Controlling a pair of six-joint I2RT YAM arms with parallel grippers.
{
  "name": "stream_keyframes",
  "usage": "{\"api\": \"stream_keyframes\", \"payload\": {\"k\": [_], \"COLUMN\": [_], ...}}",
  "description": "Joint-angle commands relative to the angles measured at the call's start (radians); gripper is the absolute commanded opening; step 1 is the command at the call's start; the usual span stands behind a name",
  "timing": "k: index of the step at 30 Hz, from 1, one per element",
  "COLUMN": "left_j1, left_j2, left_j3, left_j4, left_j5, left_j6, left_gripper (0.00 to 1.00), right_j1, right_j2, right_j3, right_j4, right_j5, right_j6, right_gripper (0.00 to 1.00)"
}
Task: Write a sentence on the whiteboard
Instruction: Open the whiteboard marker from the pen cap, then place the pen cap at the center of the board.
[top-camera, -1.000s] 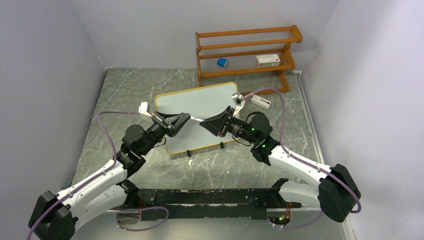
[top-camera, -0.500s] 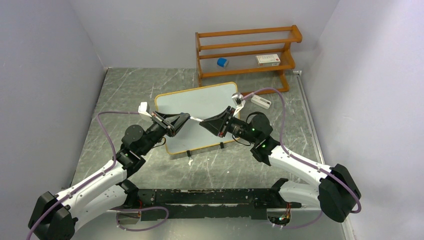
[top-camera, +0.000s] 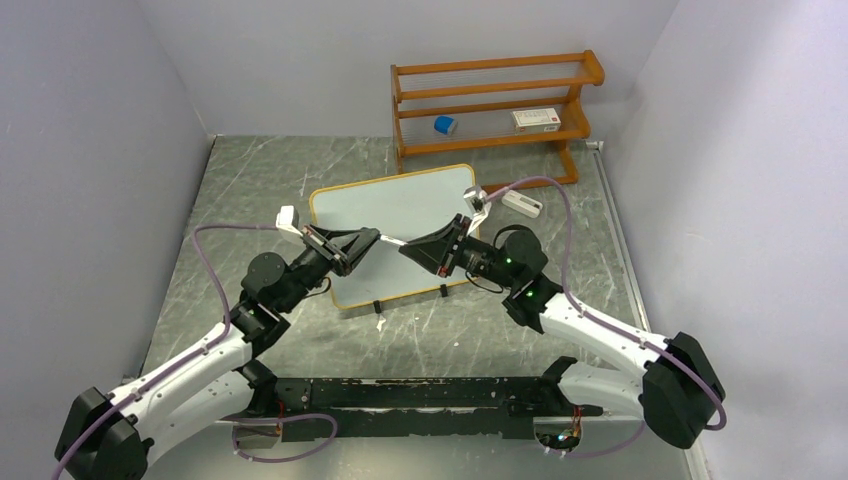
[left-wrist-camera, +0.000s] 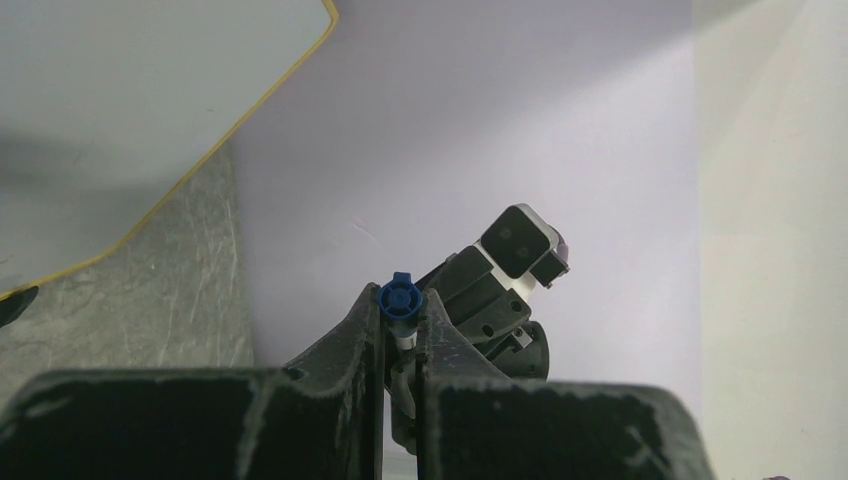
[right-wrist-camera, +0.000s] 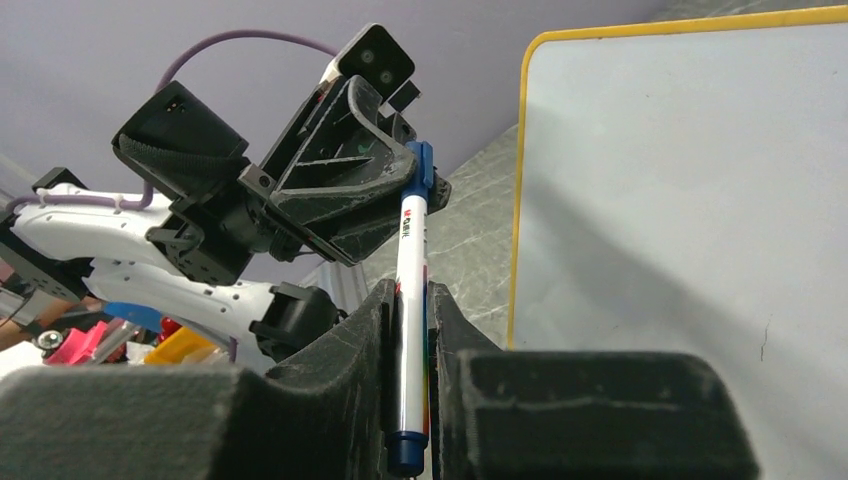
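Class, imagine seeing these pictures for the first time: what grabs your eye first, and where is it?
The two arms meet mid-table, the left end effector and the right end effector both clamped on one blue-capped marker, over the whiteboard. The board looks unwritten. At the back stands an orange shelf rack.

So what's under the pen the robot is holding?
The whiteboard lies under the pen, held between the left gripper and the right gripper. Its bare part looks blank; the arms hide the rest.
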Motion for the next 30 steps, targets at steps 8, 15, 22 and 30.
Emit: {"api": "stream_keyframes", "payload": {"k": [8,15,22,30], "left_j1": [0.011,0.014,0.014,0.011], "left_j2": [-0.086,-0.151,-0.145,-0.03], "left_j3": [-0.01,0.0,0.069,0.31], "left_j4": [-0.054,-0.111,-0.24,-0.643], "left_j5": [-0.242,-0.363,-0.261,-0.109], "left_j6": [0.015,0.018,0.181,0.63], "left_gripper": [0.05,0.05,0.05,0.05], "right_j1": [0.0,0.0,0.001,-0.001], "right_j2": [-0.134,-0.18,-0.265,-0.35], "right_j3": [-0.053,-0.103,-0.095,-0.021], "right_j4": [-0.045,-0.031,-0.167,-0.399], "right_j5": [-0.016,-0.019,0.088,0.24], "right_j6": [-0.071,-0.083,-0.163,-0.311], "right_gripper": [0.0,0.0,0.0,0.0]}}
